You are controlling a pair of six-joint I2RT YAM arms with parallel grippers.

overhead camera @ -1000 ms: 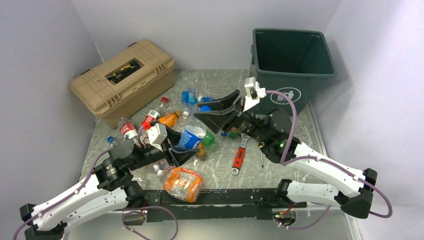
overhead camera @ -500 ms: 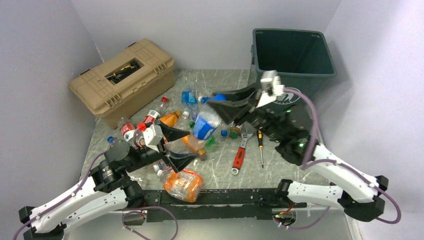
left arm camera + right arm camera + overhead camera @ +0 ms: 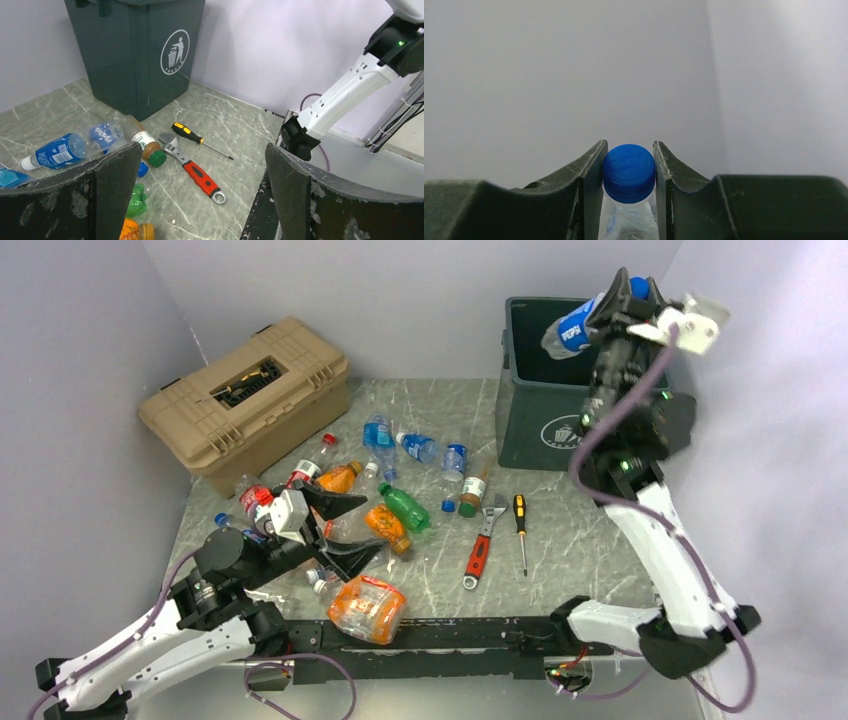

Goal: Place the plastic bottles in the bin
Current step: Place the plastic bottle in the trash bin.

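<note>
Right gripper [image 3: 625, 302] raised high at the back right, jaws clamped on the neck of a blue-label bottle [image 3: 572, 330] just under its blue cap [image 3: 629, 172]. The wrist view shows the cap pinched between both fingers with only bare wall behind. From above, the bottle hangs tilted, cap uppermost, its body across the open mouth of the bin [image 3: 540, 400] and clear of the rim. Left gripper [image 3: 345, 530] well up over the table's left half, jaws spread wide and holding nothing. Its wrist view looks between the fingers [image 3: 107, 190] toward the bin [image 3: 135, 55]. The remaining bottles [image 3: 415, 447] lie scattered on the table between the toolbox [image 3: 250, 400] and the bin. A green bottle [image 3: 405, 508] and a small orange bottle [image 3: 384, 525] lie just beyond the left fingertips, and a large crushed orange bottle [image 3: 366, 607] lies near the front rail. A wrench [image 3: 480, 548] and a screwdriver [image 3: 520, 525] lie side by side, apart from each other, in front of the bin.
</note>
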